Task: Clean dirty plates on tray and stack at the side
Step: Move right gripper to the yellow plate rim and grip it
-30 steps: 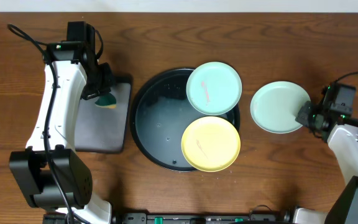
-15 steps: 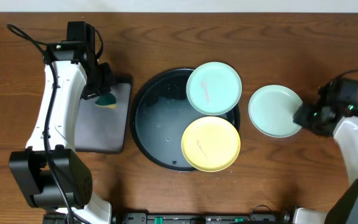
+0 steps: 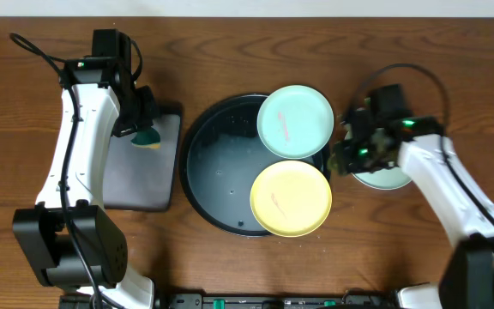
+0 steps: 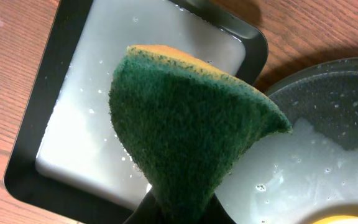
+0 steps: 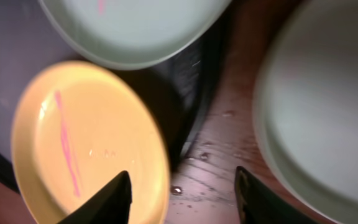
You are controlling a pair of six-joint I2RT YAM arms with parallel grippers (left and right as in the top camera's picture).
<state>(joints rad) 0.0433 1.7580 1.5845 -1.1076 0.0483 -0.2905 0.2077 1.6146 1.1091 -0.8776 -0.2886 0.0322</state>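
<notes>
Rim is your hold on the yellow plate point(image 5: 86, 137): probably light, stiff, wet-slick. It lies lower right in the black tray point(image 3: 217, 176) with a streaked mint plate point(image 3: 295, 121) and water; a clean mint plate point(image 5: 328, 106) sits outside, at right. Your right gripper point(image 5: 182, 196) hangs spread, empty; your left gripper point(image 3: 142, 129) pinches a sponge point(image 4: 185, 130) over the grey tray point(image 4: 48, 93) of milky water.

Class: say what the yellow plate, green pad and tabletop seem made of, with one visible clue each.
Yellow plate: likely plastic, smooth, faintly glossy; thin moulded rim.
Green pad: matt fibrous scourer on yellow sponge; coarse speckled texture.
Tabletop: wood or wood-look laminate, dark grain streaks; which one is unclear.
</notes>
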